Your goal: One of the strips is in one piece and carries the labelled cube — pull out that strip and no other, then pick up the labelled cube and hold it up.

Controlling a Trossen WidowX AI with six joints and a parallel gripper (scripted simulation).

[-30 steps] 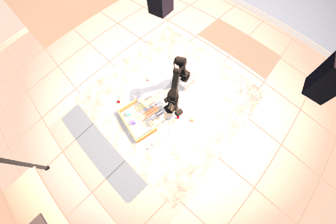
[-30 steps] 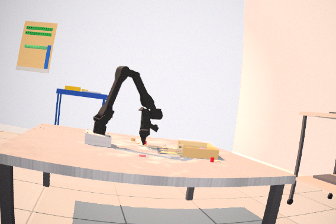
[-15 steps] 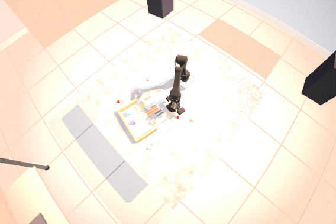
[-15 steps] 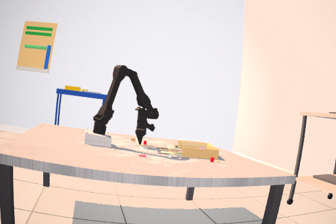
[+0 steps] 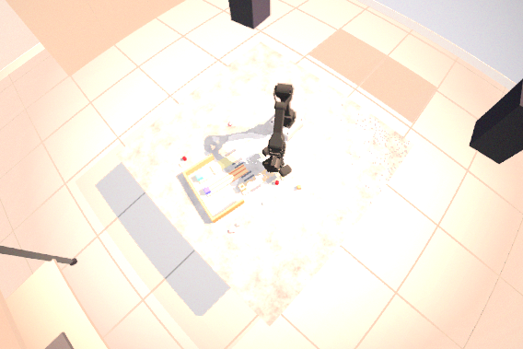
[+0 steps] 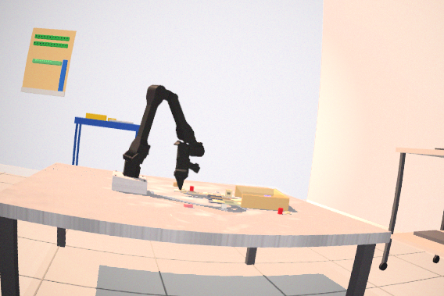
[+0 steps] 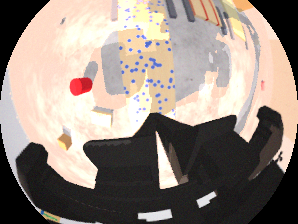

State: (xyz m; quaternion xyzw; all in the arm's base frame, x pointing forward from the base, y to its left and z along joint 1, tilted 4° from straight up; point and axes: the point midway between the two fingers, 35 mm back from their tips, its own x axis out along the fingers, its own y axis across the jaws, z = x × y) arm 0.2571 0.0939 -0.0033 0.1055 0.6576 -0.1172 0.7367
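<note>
My gripper [image 5: 273, 169] [image 6: 180, 187] [image 7: 153, 116] is shut, with nothing seen between the fingers. It points straight down with its tips at the table surface, at the near end of a tan strip with blue specks [image 7: 149, 63]. More strips [image 5: 239, 171] [image 7: 200, 3], orange and dark, lie side by side between the gripper and the yellow tray [image 5: 226, 209] [image 6: 261, 200]. A cyan cube [image 5: 199, 179] and a purple cube [image 5: 206, 191] sit in the tray. I cannot tell which cube carries the label.
A red cylinder [image 5: 276, 182] [image 6: 191, 188] [image 7: 80, 86] stands close beside the gripper. Another red cylinder [image 5: 183, 157] [image 6: 280, 210] stands by the tray. A small yellow block [image 5: 297, 187] lies near the gripper. The arm's base [image 6: 129, 184] sits at the back.
</note>
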